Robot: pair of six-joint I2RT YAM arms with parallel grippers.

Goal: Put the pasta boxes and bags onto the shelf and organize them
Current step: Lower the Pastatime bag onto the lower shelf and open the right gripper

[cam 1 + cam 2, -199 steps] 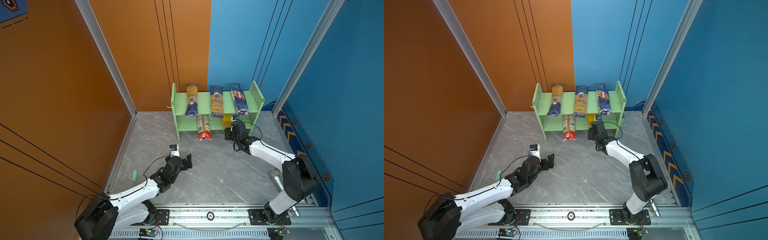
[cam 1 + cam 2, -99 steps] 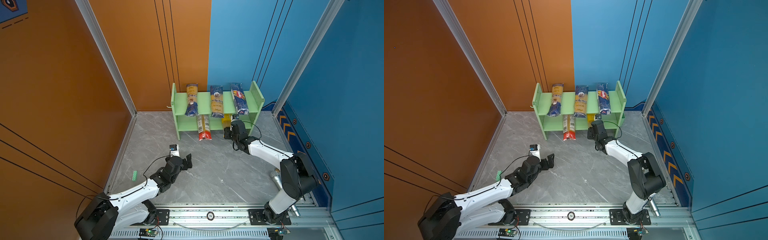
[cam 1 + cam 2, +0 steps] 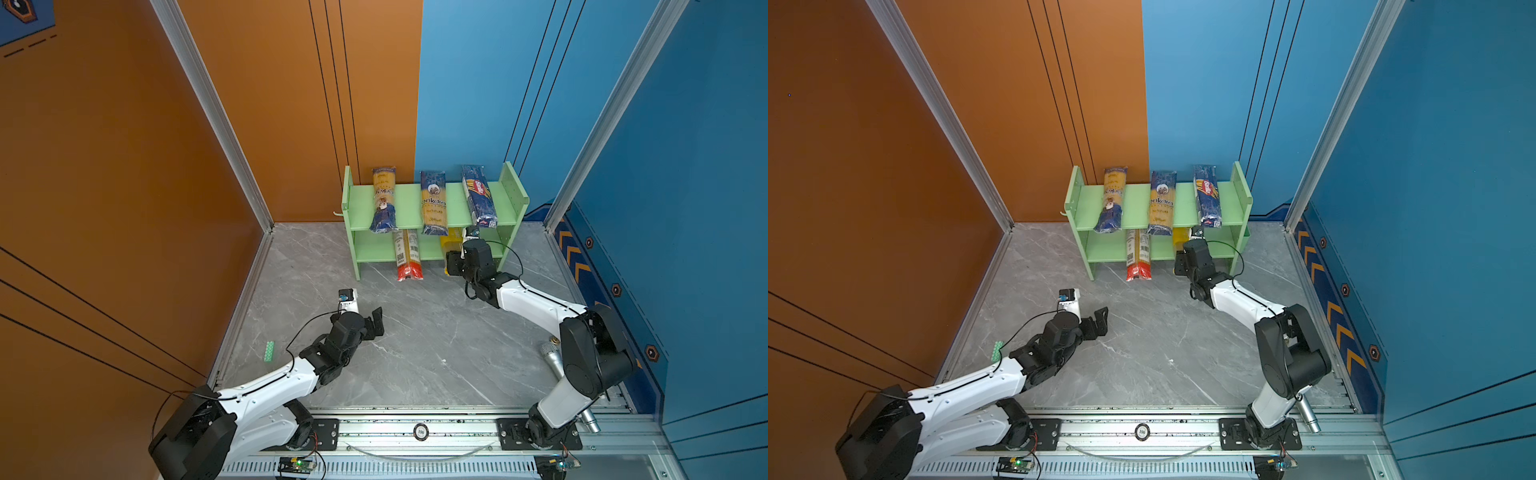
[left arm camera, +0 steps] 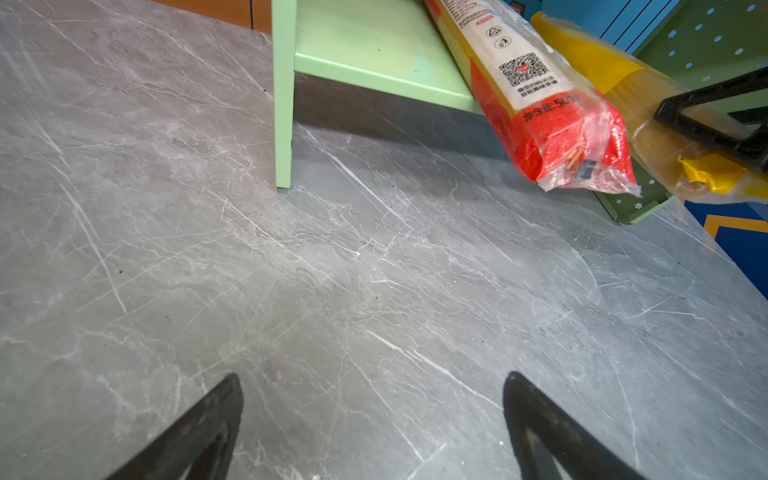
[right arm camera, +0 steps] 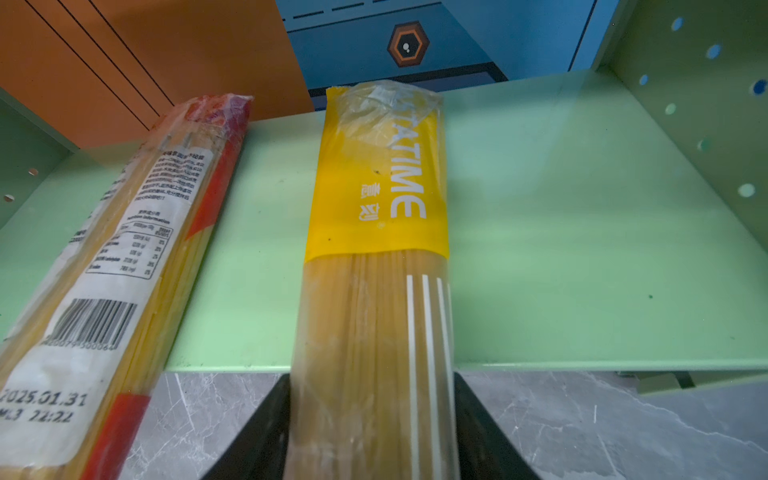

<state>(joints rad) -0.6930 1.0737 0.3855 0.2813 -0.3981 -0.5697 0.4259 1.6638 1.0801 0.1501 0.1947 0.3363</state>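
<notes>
We are seeing bright, even light in both top views, seemingly falling from overhead. In the left wrist view the shelf (image 4: 374, 45) is casting a soft shadow beneath its lower board, the marble floor (image 4: 332, 270) is showing a pale sheen, and the red-ended packet (image 4: 561, 137) is glinting. In the right wrist view the yellow-ended packet (image 5: 374, 187) is blurring at its near end, and straight lines are bowing outward.

Shelf (image 3: 1239, 195) standing at back of surface (image 3: 1163, 353). Upper tier carrying left navy-and-yellow packet (image 3: 1113, 199), middle navy-and-yellow packet (image 3: 1160, 203), Barilla packet (image 3: 1206, 197). Red-ended packet (image 3: 1138, 257) sticking out of lower tier. Right gripper (image 3: 1183, 261) reaching at yellow-ended packet (image 3: 1179, 239); grip hidden. Left gripper (image 3: 1099, 322) hanging over surface, well apart.
</notes>
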